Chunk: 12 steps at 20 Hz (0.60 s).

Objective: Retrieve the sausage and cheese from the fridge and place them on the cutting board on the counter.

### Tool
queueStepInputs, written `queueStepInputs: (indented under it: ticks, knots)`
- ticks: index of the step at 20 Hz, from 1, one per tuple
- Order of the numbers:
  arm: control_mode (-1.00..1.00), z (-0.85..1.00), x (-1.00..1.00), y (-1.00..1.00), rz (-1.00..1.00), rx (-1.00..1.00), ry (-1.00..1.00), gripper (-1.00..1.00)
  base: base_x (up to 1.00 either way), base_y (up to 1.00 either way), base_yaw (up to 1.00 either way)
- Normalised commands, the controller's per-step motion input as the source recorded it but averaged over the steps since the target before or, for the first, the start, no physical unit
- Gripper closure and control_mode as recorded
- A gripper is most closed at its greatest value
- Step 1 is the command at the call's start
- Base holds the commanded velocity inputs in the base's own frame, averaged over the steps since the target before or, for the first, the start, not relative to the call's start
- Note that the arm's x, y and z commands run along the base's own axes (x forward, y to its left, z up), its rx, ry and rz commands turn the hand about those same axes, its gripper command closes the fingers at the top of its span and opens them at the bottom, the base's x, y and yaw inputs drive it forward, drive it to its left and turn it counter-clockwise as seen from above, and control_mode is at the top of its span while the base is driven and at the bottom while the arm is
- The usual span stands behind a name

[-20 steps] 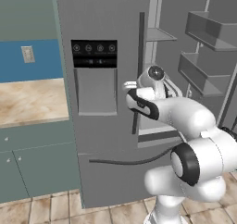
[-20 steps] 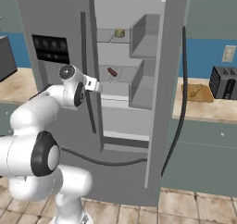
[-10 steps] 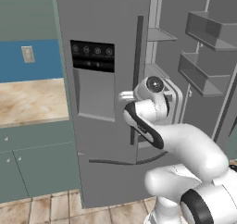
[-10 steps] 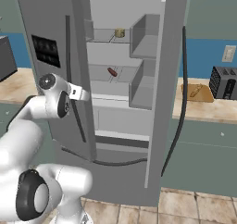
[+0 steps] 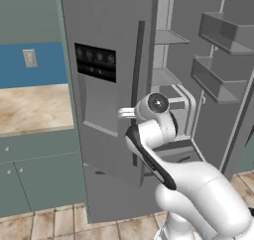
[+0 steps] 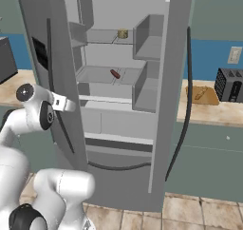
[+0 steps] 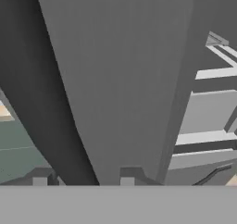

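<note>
Grey steel fridge [image 5: 114, 30] with black dispenser panel [image 5: 95, 61], right door swung open on grey shelves [image 5: 218, 80], white arm's wrist beside the long dark handle [image 5: 137, 80], beige tabletop [image 5: 32, 107] far left

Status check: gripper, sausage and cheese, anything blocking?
Gripper straddling the left door handle, jaws parted. Sausage and cheese on fridge shelves, untouched. Cutting board waiting by the toaster. Right door open, path clear.
</note>
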Motion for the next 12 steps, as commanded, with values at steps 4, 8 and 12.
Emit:
queueStepInputs:
  ticks: [4,8,12]
  knots:
    - [-1.00,0.04,-0.24,0.00,0.00,0.05,0.08,1.00,0.00,0.00,0.00]
    - [-1.00,0.13,-0.46,-0.14,0.00,0.04,0.01,-1.00,0.00,0.00,0.00]
    - [-1.00,0.15,-0.67,-0.32,0.00,0.09,0.00,-1.00,0.00,0.00,0.00]
